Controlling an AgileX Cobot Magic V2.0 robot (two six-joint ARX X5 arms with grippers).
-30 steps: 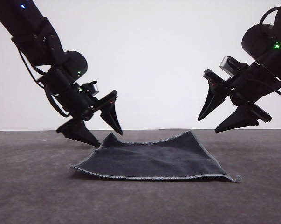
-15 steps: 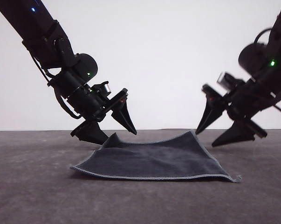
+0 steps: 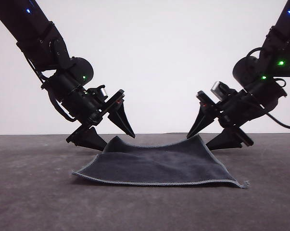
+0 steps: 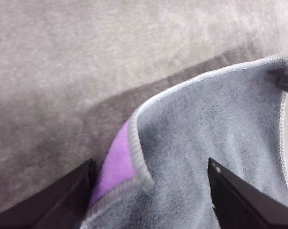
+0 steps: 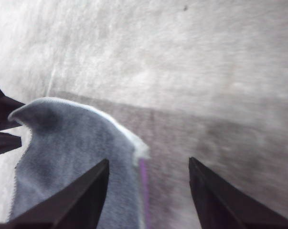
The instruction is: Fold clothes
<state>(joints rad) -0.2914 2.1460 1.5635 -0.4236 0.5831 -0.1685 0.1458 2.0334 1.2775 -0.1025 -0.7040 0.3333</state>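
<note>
The clothes (image 3: 159,166) are one dark grey square lying on the table, its two far corners curled upward. My left gripper (image 3: 117,142) is open and straddles the raised far-left corner. In the left wrist view the cloth (image 4: 215,143) lies between the fingers (image 4: 62,200), with its purple underside (image 4: 116,164) showing at the curled edge. My right gripper (image 3: 198,143) is open around the raised far-right corner. The right wrist view has the cloth (image 5: 72,157) near one finger (image 5: 86,191), with a thin purple strip (image 5: 144,191) at the edge.
The table (image 3: 34,192) is a dark grey matte surface with a plain white wall behind it. The near hem of the cloth ends in a small pointed corner (image 3: 243,184) at the front right.
The right gripper has come down and inward to the cloth's far-right corner. The right one moved left and lower; the left one shifted slightly. Both stayed open, and the cloth has not moved.
</note>
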